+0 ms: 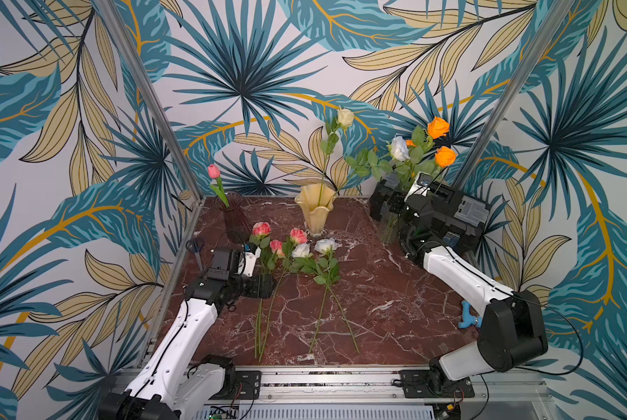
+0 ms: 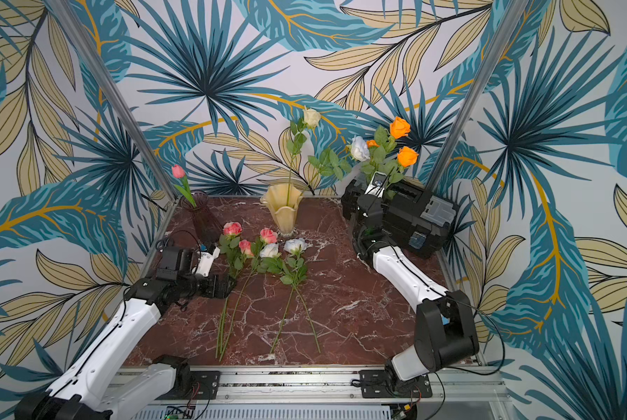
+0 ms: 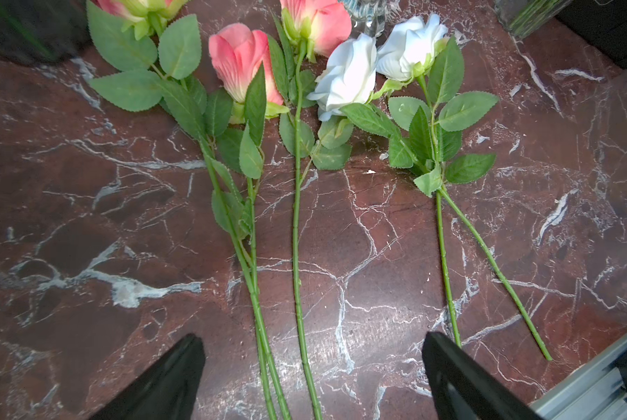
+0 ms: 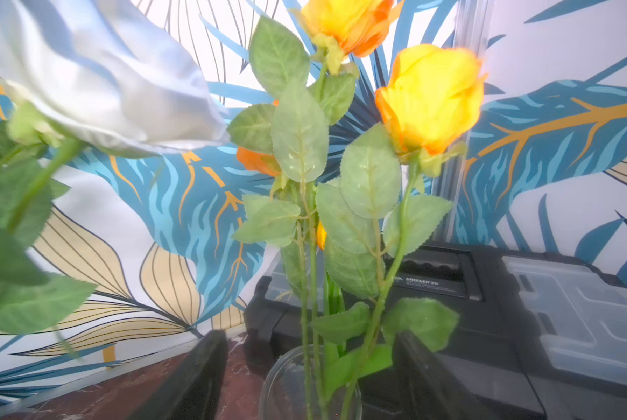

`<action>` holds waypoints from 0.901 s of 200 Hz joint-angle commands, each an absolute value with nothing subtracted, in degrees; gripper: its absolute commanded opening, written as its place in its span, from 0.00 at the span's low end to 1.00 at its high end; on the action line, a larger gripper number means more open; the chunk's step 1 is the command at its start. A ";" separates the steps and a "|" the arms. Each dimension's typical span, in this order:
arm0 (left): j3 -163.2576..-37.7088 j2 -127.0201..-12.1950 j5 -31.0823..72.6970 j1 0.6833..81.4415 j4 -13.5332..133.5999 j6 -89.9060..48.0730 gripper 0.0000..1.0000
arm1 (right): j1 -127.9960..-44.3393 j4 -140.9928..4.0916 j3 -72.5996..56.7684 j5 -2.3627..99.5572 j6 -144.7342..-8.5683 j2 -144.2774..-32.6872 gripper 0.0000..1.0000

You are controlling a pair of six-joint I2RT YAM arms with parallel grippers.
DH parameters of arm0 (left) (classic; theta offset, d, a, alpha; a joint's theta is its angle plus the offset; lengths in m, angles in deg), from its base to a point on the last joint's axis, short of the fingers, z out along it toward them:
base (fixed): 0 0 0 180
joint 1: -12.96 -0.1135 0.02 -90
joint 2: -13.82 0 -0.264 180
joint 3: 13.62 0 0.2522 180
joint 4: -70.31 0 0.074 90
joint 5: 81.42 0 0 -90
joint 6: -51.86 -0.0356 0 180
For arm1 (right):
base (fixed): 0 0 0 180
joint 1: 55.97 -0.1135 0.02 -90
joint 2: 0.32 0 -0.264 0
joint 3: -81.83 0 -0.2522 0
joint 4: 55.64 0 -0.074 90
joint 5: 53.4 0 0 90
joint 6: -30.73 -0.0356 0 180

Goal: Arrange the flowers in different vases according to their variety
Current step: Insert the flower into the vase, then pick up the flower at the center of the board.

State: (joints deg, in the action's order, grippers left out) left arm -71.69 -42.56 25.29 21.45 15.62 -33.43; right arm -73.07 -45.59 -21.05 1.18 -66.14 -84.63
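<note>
Three pink roses (image 1: 261,229) and two white roses (image 1: 326,246) lie on the marble table, heads toward the back. The dark purple vase (image 1: 236,218) holds a pink bud (image 1: 214,171). A cream rose (image 1: 345,117) stands in the cream vase (image 1: 315,211), and a white rose (image 1: 399,148) leans right from it. Orange roses (image 1: 438,127) stand in the clear glass vase (image 4: 310,385). My right gripper (image 4: 312,374) is open just above that vase's rim, its fingers on either side of the orange stems. My left gripper (image 3: 314,363) hovers open over the pink roses' stems (image 3: 297,291).
A black toolbox (image 1: 450,214) sits at the back right, right behind the clear vase. Blue-handled scissors (image 1: 195,247) lie by the left edge. A small blue object (image 1: 468,316) lies at the right edge. Metal posts rise from both back corners.
</note>
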 commanded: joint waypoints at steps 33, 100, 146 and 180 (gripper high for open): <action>-74.14 -42.34 18.36 21.64 14.70 -33.40 0.99 | -75.18 -54.10 -26.36 2.94 -68.29 -75.28 0.77; -77.21 -47.41 12.78 21.58 9.80 -29.79 0.94 | -77.92 -71.62 -29.77 9.26 -73.07 -64.73 0.76; -76.28 -48.99 13.99 23.04 8.48 -22.18 0.84 | -79.13 -76.11 -32.43 12.02 -75.06 -60.72 0.75; -76.38 -49.76 7.79 26.85 6.50 -19.49 0.80 | -79.29 -76.78 -33.25 13.08 -75.46 -59.67 0.75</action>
